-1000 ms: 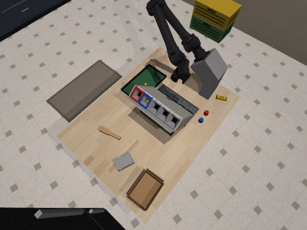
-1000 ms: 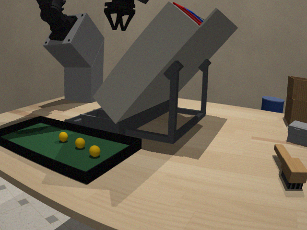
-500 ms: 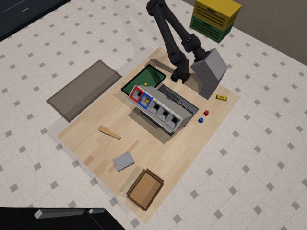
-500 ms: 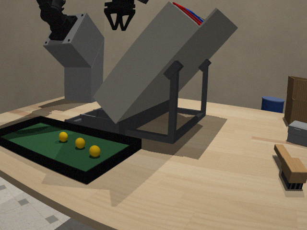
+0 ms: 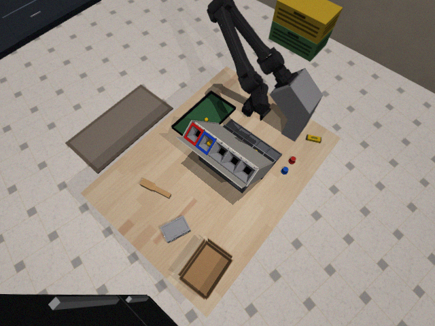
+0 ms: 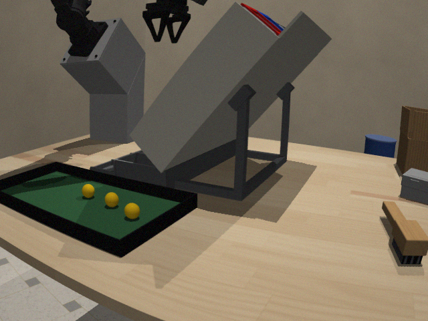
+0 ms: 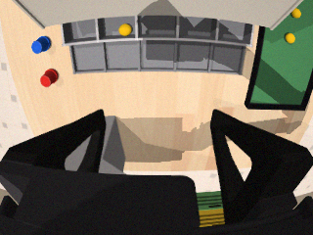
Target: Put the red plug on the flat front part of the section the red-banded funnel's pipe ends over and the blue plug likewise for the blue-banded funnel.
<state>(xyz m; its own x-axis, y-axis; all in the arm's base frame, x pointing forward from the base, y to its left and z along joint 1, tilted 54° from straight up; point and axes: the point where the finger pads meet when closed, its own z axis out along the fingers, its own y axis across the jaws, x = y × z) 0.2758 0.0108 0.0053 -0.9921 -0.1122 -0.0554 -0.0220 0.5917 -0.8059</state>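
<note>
My gripper (image 5: pixel 254 111) (image 6: pixel 166 33) (image 7: pixel 157 117) is open and empty. It hangs high above the wood behind the sloped grey cover (image 5: pixel 234 144) (image 6: pixel 207 86), near the green marble tray (image 5: pixel 215 104) (image 6: pixel 51 196) (image 7: pixel 284 73). The red-banded funnel (image 5: pixel 192 134) is empty. A yellow marble (image 5: pixel 209 142) sits in the blue-banded funnel (image 5: pixel 204 142). In the wrist view another marble (image 7: pixel 125 29) lies in the back of the second section from the plugs' end of the sectioned tray (image 7: pixel 161 59) (image 5: pixel 253 138). The red plug (image 5: pixel 291 159) (image 7: pixel 49 77) and blue plug (image 5: pixel 284 170) (image 7: pixel 40 45) stand on the table beside that end.
Three marbles (image 6: pixel 111 199) lie in the green tray. The grey arm base block (image 5: pixel 296 103) (image 6: pixel 110 83) stands behind. A wooden brush (image 5: pixel 155 187) (image 6: pixel 404 233), a grey box (image 5: pixel 175 228), a cardboard box (image 5: pixel 205 268) and a small yellow block (image 5: pixel 313 138) lie around the table.
</note>
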